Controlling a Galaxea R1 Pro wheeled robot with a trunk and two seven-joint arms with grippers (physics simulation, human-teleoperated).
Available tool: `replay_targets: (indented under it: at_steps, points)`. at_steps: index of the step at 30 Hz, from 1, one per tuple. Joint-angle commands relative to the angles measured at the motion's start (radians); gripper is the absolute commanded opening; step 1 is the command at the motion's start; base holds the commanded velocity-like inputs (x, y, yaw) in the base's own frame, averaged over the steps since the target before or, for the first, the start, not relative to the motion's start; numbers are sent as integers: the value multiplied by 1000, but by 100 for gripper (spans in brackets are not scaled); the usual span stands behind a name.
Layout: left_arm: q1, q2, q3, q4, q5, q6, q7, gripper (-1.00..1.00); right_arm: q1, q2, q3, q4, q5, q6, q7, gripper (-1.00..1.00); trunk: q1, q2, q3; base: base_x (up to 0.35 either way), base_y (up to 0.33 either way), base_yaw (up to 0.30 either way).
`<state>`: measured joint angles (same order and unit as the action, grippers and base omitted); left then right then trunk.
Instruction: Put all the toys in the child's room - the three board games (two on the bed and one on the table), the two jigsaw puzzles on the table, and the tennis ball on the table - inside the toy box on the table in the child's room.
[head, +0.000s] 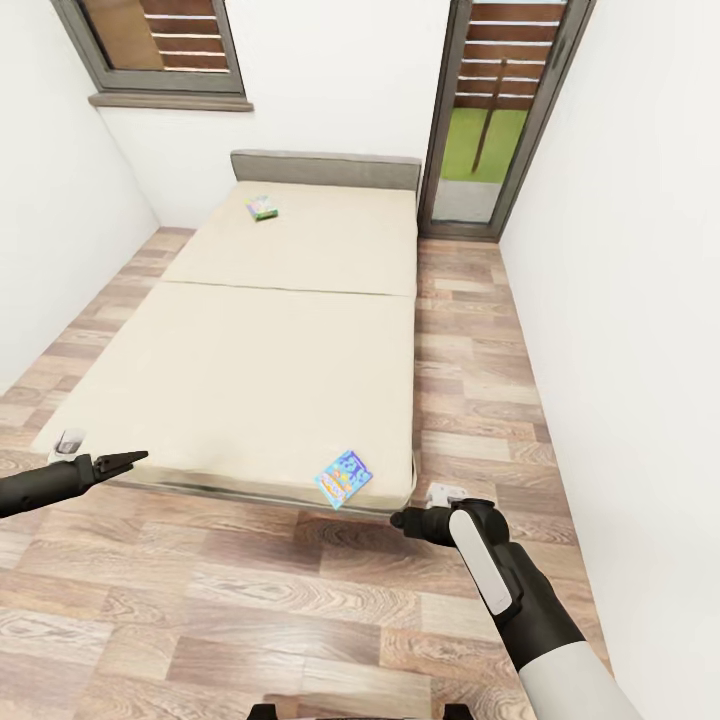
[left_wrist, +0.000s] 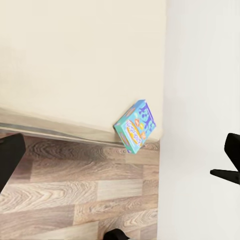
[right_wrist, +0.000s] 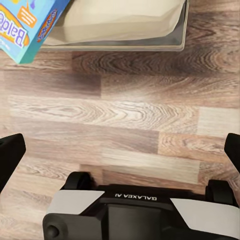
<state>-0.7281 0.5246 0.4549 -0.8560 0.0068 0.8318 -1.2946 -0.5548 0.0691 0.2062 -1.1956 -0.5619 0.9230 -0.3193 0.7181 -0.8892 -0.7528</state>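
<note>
Two board games lie on the bed (head: 250, 360). The blue board game (head: 343, 478) sits low and right of centre in the head view, at the mattress's near corner with one edge hanging over the frame; the left wrist view shows it (left_wrist: 135, 126) tipped over that edge, and the right wrist view catches its printed corner (right_wrist: 27, 25) at upper left. Placed so near the edge, it looks the easier one to reach from the floor. The green-edged board game (head: 262, 207) rests far up the frame near the grey headboard (head: 325, 168), well apart from the first.

The right tool (head: 402, 519) hovers at lower right of the head view, just below and right of the blue box, over the wood plank floor (head: 300, 620) and not touching anything; its dark fingertips (right_wrist: 11, 160) stand wide apart at the edges of its wrist view, so it is spread and empty. The left tool (head: 135, 459) points in from the left edge, beside the bed's near left corner, its fingertips (left_wrist: 11, 157) likewise spread with nothing between them.

Both arms appear held low and forward because the robot faces the bed's foot, probably lining up for the nearer box. The overhang may let a finger slip under it, though a nudge could tip it to the floor.
</note>
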Motion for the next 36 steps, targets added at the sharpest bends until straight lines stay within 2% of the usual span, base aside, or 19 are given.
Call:
replay_targets:
  at_steps: [1,36]
  points:
    - [-1,0,1,0,1,10,-3,100,-1,0,1,-1,-10,2,-10,100,0,-1,1,0,0,0]
    - [-1,0,1,0,0,10,-3,100,-1,9,2,-1,-3,1,-11,100,0,-1,57,0,0,0]
